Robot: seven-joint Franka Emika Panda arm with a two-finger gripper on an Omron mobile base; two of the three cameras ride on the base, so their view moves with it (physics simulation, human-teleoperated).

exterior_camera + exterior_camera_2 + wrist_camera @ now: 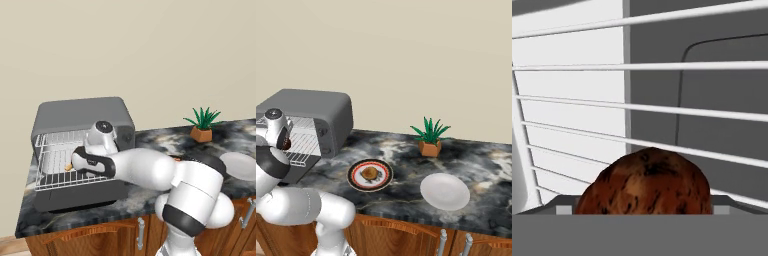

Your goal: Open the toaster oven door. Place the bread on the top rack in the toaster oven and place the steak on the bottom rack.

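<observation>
Bread (644,182) on top rack (662,107) (rounded, no clear long axis); gripper (644,212) jaws apart.

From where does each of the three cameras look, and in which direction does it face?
Left base view: behind the arm on its left, facing forward and down at the toaster oven; the white arm rises lower right and reaches in.
Right base view: behind on its right, facing the counter; the arm shows lower left.
Hand view: inside the oven, facing a wire rack past a reddish-brown lump.
Both base views share oven, potted plant, white plate.
</observation>
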